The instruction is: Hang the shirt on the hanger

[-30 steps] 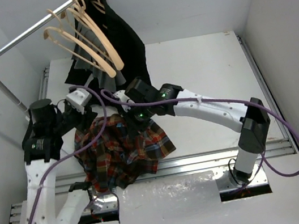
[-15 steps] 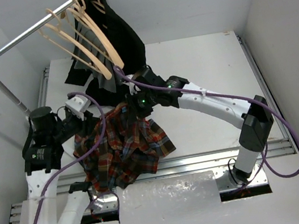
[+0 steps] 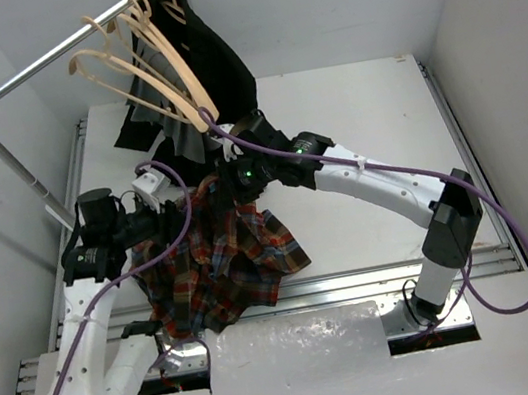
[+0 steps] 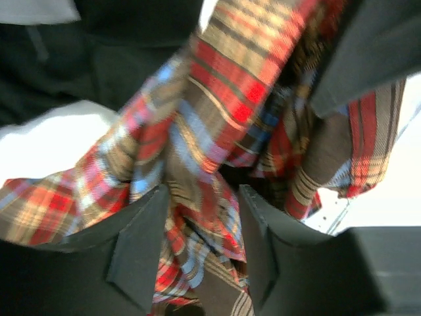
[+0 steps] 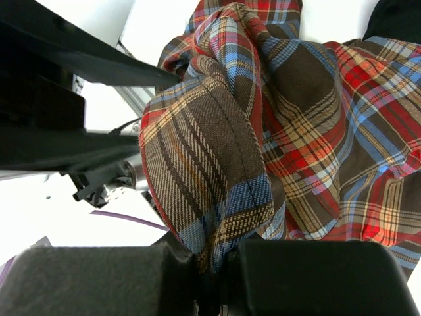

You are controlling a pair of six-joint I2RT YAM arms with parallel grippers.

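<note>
Over the left side of the bench [image 3: 363, 120], the shirt [image 3: 219, 261] is riding higher than a second ago. You've swung your right arm in towards the rail [image 3: 39, 63]. Your left fingers [image 4: 138, 260] are part open around a thick bunch of plaid, and your right fingers [image 5: 105, 280] are pinched tight on a folded edge. Most of the cloth hangs bundled below them, onto the bench. The hanger [image 3: 190, 108] now sits just above your right grip, beside the black garment [image 3: 216, 63], so I'd say you're lined up, but no opening is spread yet.
</note>
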